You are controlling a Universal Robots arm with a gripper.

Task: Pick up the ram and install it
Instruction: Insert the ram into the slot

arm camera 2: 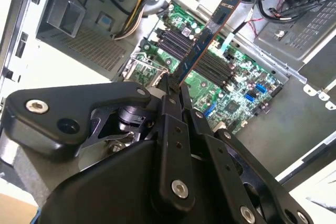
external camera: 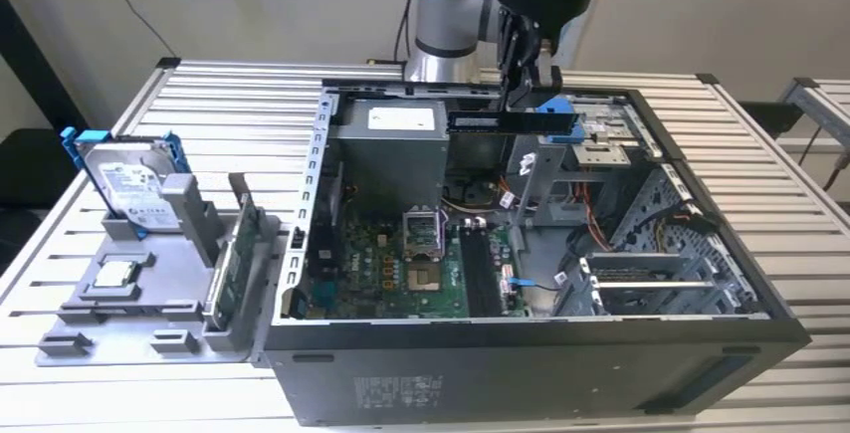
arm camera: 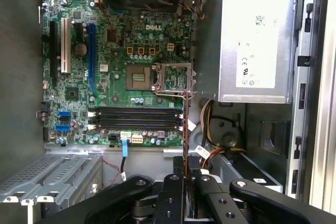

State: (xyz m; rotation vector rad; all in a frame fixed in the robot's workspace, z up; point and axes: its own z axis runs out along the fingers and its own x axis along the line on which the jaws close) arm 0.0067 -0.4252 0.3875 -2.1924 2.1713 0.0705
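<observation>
My claw is pinching shut on the ram, the matte black fingers gripping the stick near its middle. The ram is showing long, narrow, thin, flat and dark. Below my claw, a green motherboard with long black slots is lying inside the grey metal case.

The arm's gripper hangs over the open computer case, pinching the ram, which lies level in the air above the motherboard. Off to the exterior view's left, a grey fixture on the slatted table props up a hard drive in its blue bracket.
</observation>
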